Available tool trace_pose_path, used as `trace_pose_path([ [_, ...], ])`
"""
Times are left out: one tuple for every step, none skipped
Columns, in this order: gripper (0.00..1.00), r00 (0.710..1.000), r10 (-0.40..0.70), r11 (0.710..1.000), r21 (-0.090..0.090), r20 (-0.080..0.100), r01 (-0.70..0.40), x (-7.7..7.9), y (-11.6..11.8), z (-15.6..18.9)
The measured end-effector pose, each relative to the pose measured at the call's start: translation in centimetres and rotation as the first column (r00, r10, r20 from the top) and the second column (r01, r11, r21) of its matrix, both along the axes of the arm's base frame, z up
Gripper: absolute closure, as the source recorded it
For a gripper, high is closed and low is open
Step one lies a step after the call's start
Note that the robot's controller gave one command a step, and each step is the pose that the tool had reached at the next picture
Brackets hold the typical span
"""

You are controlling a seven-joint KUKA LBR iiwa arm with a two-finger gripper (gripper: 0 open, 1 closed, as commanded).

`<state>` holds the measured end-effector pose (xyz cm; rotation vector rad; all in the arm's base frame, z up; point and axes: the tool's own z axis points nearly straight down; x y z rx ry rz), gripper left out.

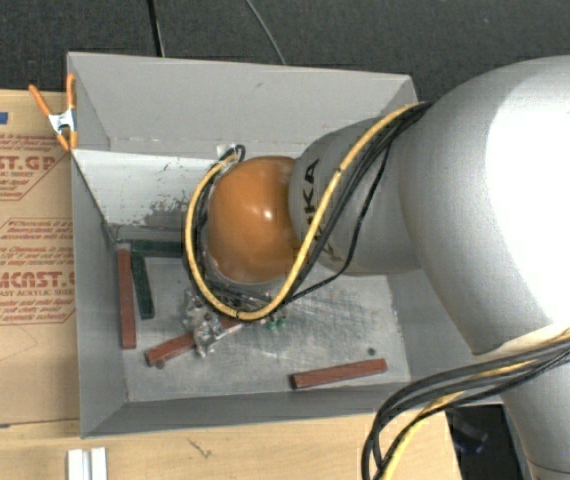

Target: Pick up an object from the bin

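Red-brown stick (170,351) just beside gripper (202,330) (contact unclear).

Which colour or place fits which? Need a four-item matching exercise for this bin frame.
Things:
1. L-shaped bar
2. wrist cover
3. shortest stick
4. pincer

Colour or place:
a. orange
b. red-brown
c. dark green
d. down low, right beside the shortest stick

Pairs: 1-c, 2-a, 3-b, 4-d
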<state>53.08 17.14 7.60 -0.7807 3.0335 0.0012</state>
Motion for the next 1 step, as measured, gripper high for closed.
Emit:
trace_pose_path([
  [1.0, 1.0, 0.0, 1.0, 0.0, 0.0, 0.0, 0.0, 0.0, 0.0],
])
